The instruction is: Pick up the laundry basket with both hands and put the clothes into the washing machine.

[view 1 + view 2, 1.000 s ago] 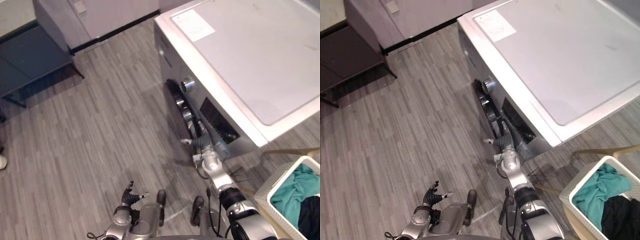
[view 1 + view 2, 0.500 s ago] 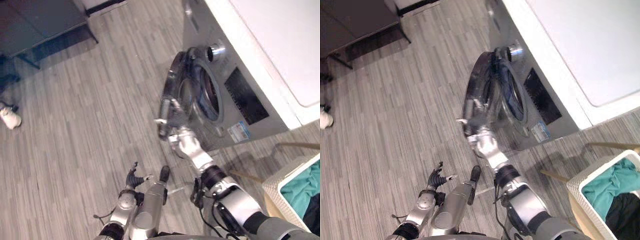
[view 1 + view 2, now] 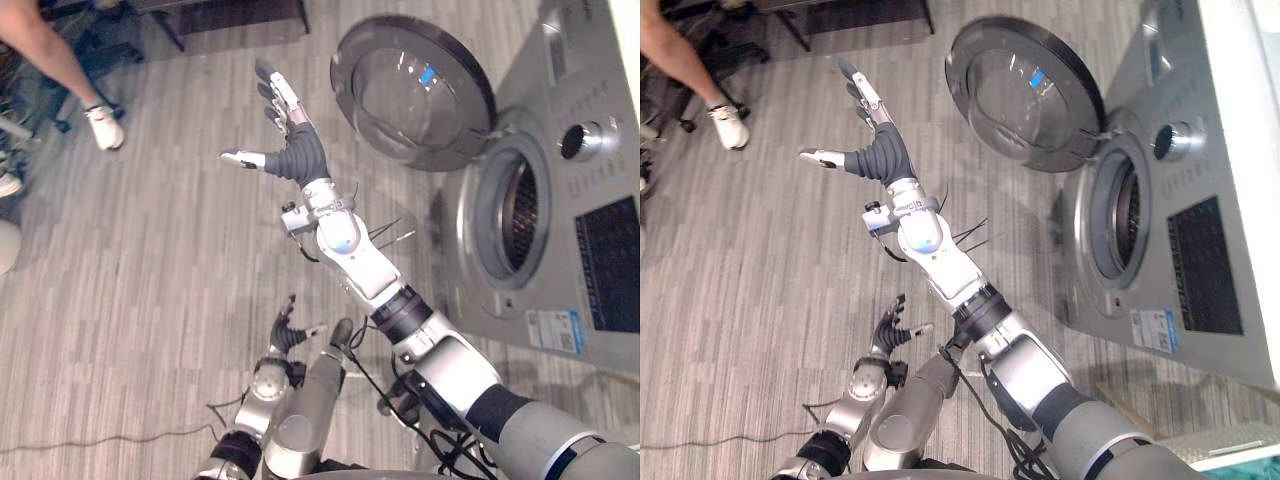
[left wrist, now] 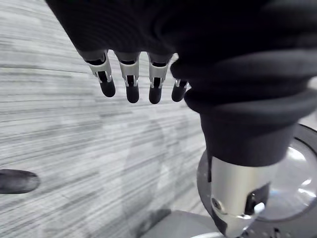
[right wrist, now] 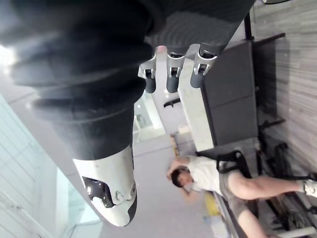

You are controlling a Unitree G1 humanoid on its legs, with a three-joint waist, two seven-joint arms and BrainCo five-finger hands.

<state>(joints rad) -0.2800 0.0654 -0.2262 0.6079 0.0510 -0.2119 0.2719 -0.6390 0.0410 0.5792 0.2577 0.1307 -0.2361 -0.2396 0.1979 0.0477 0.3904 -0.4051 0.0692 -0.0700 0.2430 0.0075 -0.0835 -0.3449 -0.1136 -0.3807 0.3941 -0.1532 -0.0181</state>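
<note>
My right hand is raised over the grey plank floor, fingers spread wide, empty; my left hand hangs low, fingers loose, empty. The silver front-loading washing machine has its round glass door open. The white laundry basket sits low at my right, nearer the right arm, well apart from both hands.

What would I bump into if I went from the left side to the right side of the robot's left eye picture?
A person's white shoe → the robot's right hand with its fingers spread open → the washing machine's open round door → the drum hole → the silver knob.
</note>
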